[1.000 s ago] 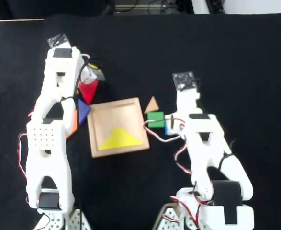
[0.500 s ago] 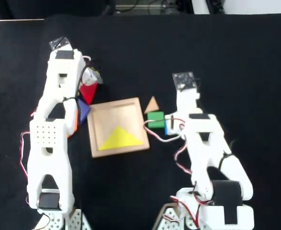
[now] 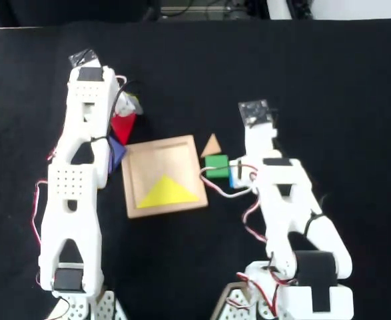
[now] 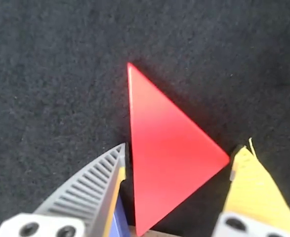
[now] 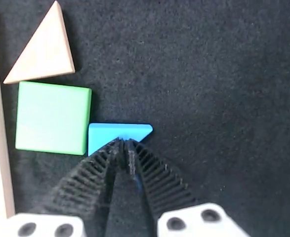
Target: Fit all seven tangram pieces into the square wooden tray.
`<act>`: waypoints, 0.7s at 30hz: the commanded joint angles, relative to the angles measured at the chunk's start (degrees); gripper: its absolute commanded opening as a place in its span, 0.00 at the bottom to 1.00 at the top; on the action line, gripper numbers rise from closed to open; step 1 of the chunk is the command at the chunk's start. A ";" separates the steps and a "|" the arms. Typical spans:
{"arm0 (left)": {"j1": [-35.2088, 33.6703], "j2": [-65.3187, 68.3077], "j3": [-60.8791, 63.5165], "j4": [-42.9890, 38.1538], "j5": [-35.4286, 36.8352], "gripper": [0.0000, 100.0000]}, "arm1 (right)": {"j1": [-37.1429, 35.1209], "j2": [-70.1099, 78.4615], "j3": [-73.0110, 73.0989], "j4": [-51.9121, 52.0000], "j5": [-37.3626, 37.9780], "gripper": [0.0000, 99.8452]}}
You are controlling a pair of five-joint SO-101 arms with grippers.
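Square wooden tray (image 3: 163, 177) sits mid-table with 1 yellow triangle (image 3: 167, 191) inside, toward its 6 o'clock edge. Left gripper (image 4: 183, 150): fingers spread, flanking the red triangle (image 4: 164, 158), which lies flat on the black cloth (image 3: 328, 80) at the tray's 10 o'clock. Right gripper (image 5: 124, 144): fingers pressed together over the blue triangle (image 5: 141, 130). Green square (image 5: 52, 117) and tan triangle (image 5: 42, 49) lie at the tray's 3 o'clock.
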 commanded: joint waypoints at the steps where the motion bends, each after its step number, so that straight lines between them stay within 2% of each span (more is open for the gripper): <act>1: -1.89 1.58 -4.70 1.67 2.29 0.33 | -0.53 0.57 -3.38 -0.44 0.79 0.02; 4: -2.07 3.16 -7.52 3.16 2.37 0.31 | -0.53 0.57 -3.56 0.18 0.97 0.02; 10: -2.15 5.27 -11.82 6.77 0.79 0.19 | -0.53 0.57 -3.56 0.18 0.97 0.02; 18: -2.07 5.98 -15.87 9.58 -2.37 0.17 | -0.53 0.66 -3.56 0.18 0.97 0.02; 21: -2.51 5.45 -18.15 9.58 -5.80 0.17 | -0.53 0.66 -3.56 0.18 0.97 0.02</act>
